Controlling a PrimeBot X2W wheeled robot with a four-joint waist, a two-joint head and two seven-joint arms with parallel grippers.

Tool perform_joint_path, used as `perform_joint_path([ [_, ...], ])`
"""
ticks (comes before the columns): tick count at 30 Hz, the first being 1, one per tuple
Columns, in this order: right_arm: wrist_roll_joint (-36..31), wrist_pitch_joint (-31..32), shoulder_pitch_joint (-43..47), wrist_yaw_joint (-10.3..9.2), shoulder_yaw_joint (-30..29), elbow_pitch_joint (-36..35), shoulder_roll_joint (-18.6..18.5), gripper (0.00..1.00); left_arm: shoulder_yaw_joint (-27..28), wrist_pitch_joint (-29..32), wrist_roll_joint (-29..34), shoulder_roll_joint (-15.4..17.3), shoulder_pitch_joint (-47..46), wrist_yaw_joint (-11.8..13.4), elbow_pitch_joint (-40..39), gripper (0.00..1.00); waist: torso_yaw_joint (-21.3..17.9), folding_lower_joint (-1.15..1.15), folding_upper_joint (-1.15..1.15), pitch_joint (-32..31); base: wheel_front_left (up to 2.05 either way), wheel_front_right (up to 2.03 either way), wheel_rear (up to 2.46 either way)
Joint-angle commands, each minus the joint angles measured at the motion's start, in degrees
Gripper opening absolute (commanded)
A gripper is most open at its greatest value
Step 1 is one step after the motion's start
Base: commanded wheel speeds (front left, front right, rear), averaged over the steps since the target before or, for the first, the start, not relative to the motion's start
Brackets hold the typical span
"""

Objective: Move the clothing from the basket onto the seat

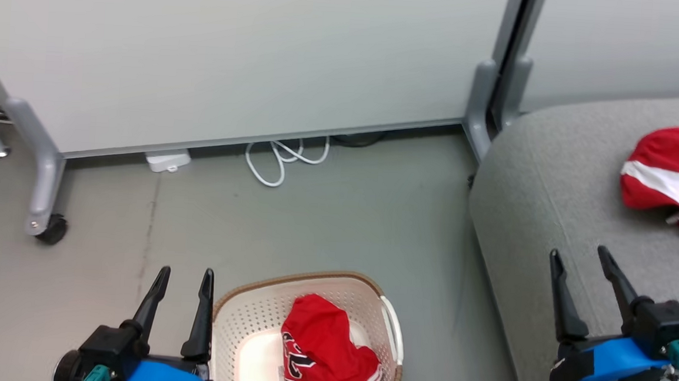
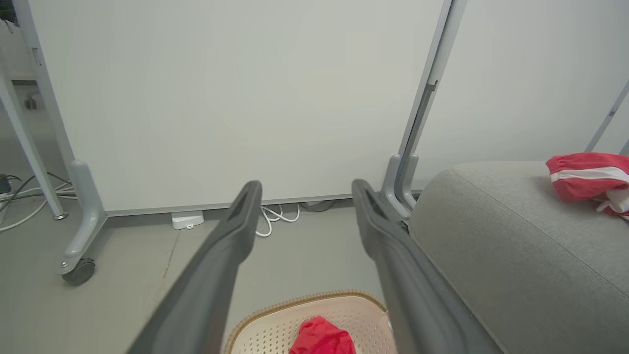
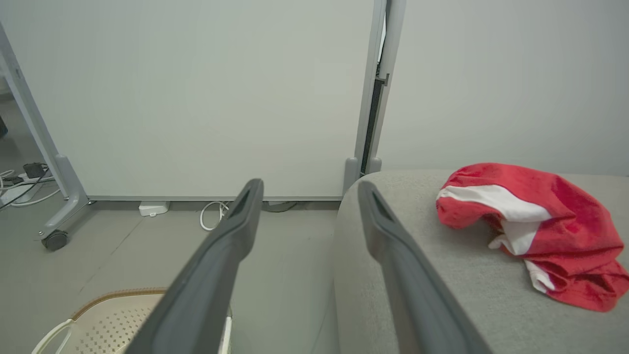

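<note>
One garment, the shorts (image 1: 671, 169), is laid on the seat (image 1: 552, 186); the jersey (image 1: 324, 348) is seen in the basket (image 1: 304, 278).
Left gripper (image 1: 186, 272) and right gripper (image 1: 578, 251) are held parted and empty; the shorts are cropped at the head view's edge, and the jersey's lettering is partly hidden.

Found left gripper (image 1: 187, 272) with both long dark fingers (image 2: 216, 265) spread apart, nothing between them, tips nearly parallel. Found right gripper (image 1: 579, 252) likewise spread wide and empty, its fingers leaning slightly toward the left gripper's side.
</note>
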Motion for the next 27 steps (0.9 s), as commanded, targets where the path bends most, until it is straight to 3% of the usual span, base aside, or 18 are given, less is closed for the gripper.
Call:
perform_joint_path([
  [1, -0.1, 0.2, 1.6, 0.01, 0.4, -0.9, 0.2, 1.0, 0.5, -0.1, 0.4, 0.0, 0.7, 0.0, 0.6, 1.0, 2.2, 0.02, 0.0, -1.9, 0.0, 0.0, 0.0],
  [12, 0.6, 2.0, 5.2, 0.01, 2.1, -3.0, 1.3, 1.0, 4.4, -0.1, 0.4, -0.5, 0.9, 0.0, 3.3, 1.0, 4.3, 0.02, 0.0, -3.7, 0.0, 0.0, 0.0],
  [27, 0.9, 1.2, 3.9, 0.01, 4.3, -1.2, 1.5, 1.0, 4.6, -0.1, 1.1, -0.6, 0.5, 0.0, 3.1, 1.0, 3.8, 0.02, 0.0, -2.7, 0.0, 0.0, 0.0],
])
